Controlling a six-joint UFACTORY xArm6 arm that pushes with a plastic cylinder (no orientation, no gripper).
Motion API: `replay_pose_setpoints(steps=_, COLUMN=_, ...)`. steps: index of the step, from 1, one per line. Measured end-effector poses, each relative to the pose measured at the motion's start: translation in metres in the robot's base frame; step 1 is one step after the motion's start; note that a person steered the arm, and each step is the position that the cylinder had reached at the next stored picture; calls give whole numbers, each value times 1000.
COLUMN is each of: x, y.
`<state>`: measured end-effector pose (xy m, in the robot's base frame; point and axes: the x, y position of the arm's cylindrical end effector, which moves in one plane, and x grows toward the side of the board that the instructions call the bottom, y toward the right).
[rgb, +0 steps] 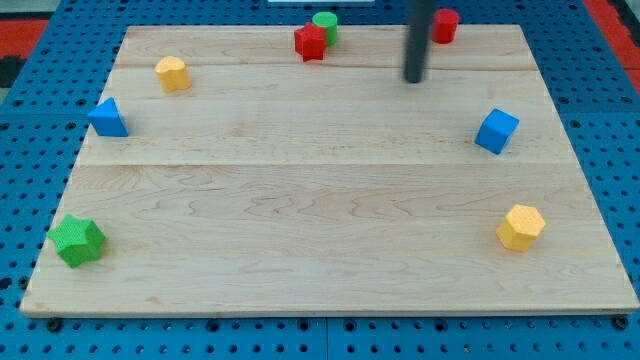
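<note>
My dark rod comes down from the view's top, and my tip (415, 79) rests on the wooden board near its top edge, right of centre. It touches no block. Nearest is a red cylinder (445, 25), up and to the right of the tip at the board's top edge. To the tip's left, a red block (311, 43) sits against a green cylinder (325, 24). A blue cube (496, 131) lies lower right of the tip.
A yellow block (172, 73) and a blue triangular block (108, 118) sit at the upper left. A green star-shaped block (77, 240) is at the lower left edge. A yellow hexagonal block (520, 227) is at the lower right. Blue pegboard surrounds the board (300, 200).
</note>
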<state>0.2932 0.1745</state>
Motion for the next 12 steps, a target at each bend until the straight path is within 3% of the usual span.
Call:
replay_pose_setpoints(steps=1, x=-25, y=88)
replay_pose_setpoints(steps=2, x=-85, y=141)
replay_pose_setpoints(steps=8, x=-102, y=136)
replay_pose_setpoints(steps=9, x=-91, y=116)
replay_pose_setpoints(steps=11, x=6, y=71)
replay_pose_setpoints(steps=12, x=39, y=3)
